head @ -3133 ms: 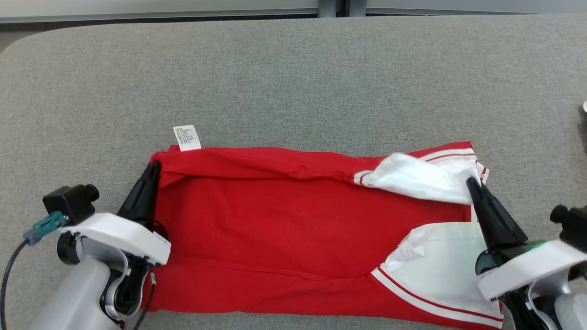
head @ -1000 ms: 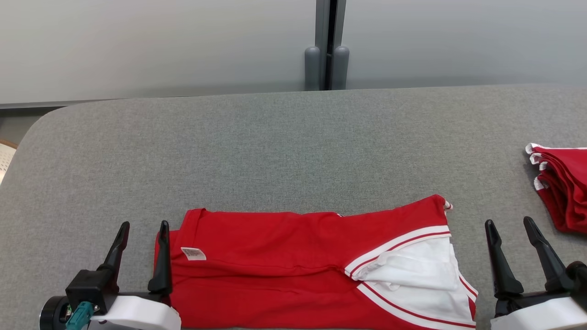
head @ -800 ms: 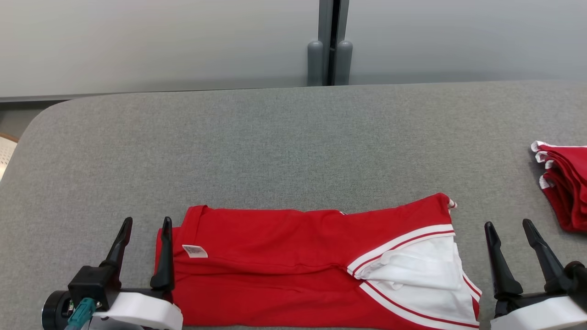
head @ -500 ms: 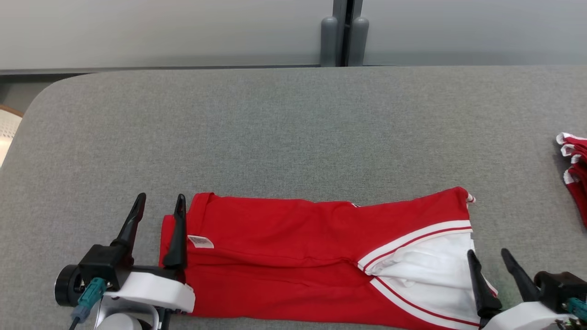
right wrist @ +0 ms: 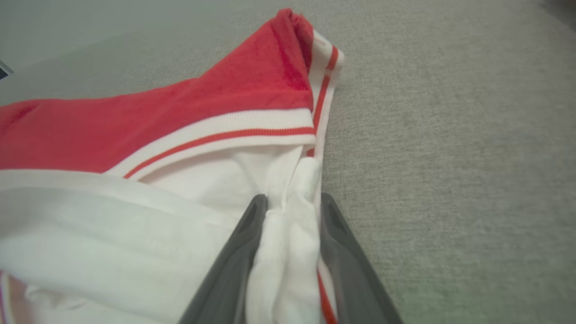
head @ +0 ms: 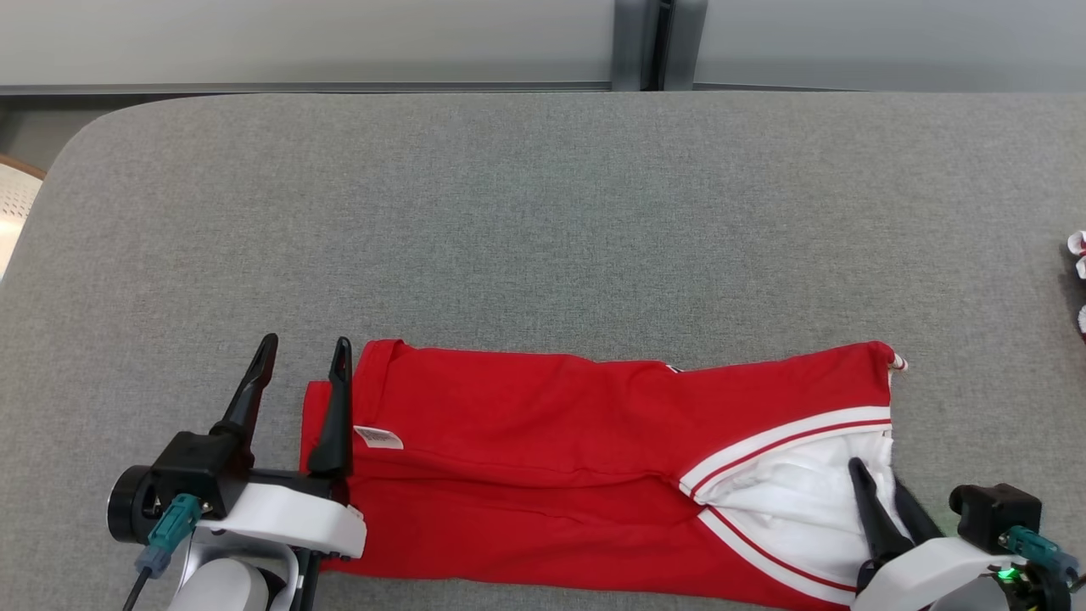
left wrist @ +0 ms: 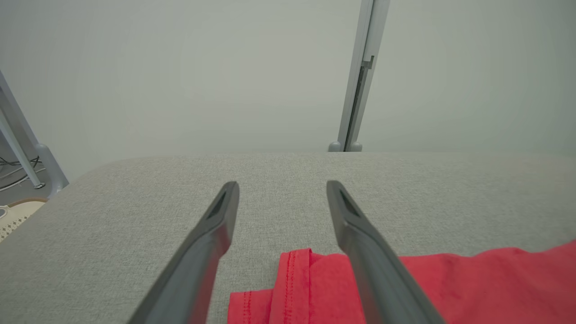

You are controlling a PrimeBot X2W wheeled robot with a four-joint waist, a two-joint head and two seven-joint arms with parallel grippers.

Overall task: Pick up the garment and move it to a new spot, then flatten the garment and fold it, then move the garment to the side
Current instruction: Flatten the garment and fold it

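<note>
The garment (head: 543, 441) lies as a long folded band at the lower middle of the head view. Its white end fold is pinched by the right gripper (right wrist: 292, 198). The left gripper (head: 306, 339) is wide open and empty, astride the red left edge. Both layers should be taken there. Much bare table (head: 543, 212) is offered above.

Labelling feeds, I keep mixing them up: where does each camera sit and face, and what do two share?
Head view: on the head, facing forward and down at grey table and red garment; left gripper lower left, right gripper lower right.
Left wrist view: on that wrist, facing along open jaws toward the wall.
Right wrist view: on that wrist, jaws pinching the garment's white fold.
Shared: head and right wrist views show that fold.
</note>
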